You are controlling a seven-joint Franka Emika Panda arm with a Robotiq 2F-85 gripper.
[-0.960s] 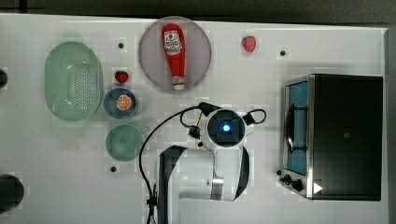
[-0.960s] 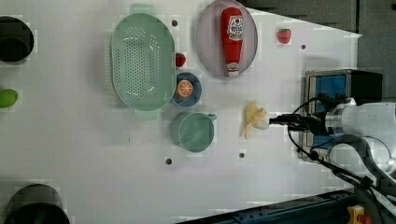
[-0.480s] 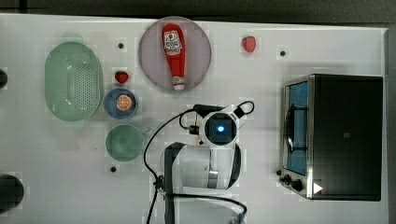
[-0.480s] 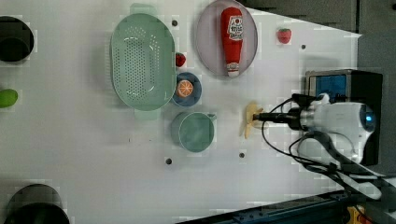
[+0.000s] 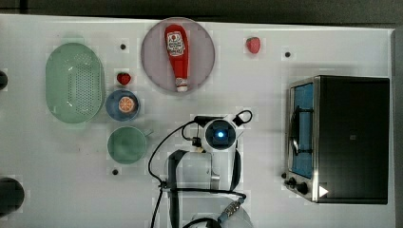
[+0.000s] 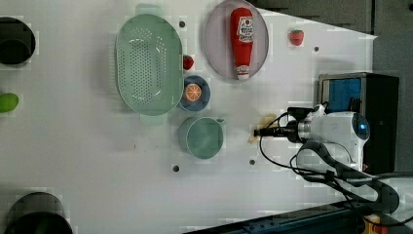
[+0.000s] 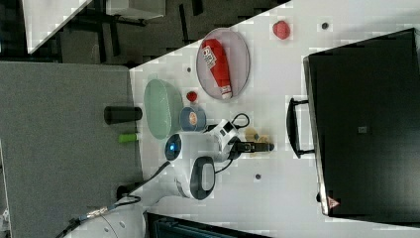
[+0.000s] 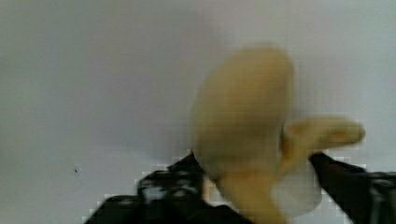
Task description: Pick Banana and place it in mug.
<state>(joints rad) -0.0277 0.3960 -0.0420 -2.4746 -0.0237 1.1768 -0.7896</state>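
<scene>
L to R in the left view: green basket [image 6: 148, 63], blue cup [image 6: 195, 92] w/ orange slice, then the mug [image 6: 200, 138] standing empty on the table [image 6: 73, 146]. Just beyond it, the banana [image 6: 258, 130] lies on the table, w/ the gripper [image 6: 259, 132] right at it. In the wrist view the banana [image 8: 245, 126] sits between dark fingers [image 8: 163, 186]; can't tell if they've closed on it or are apart. Step in hand looks like the grasp. Next: confirm grip, lift clear, carry toward the left view's left, center over the mug's opening, release.
</scene>
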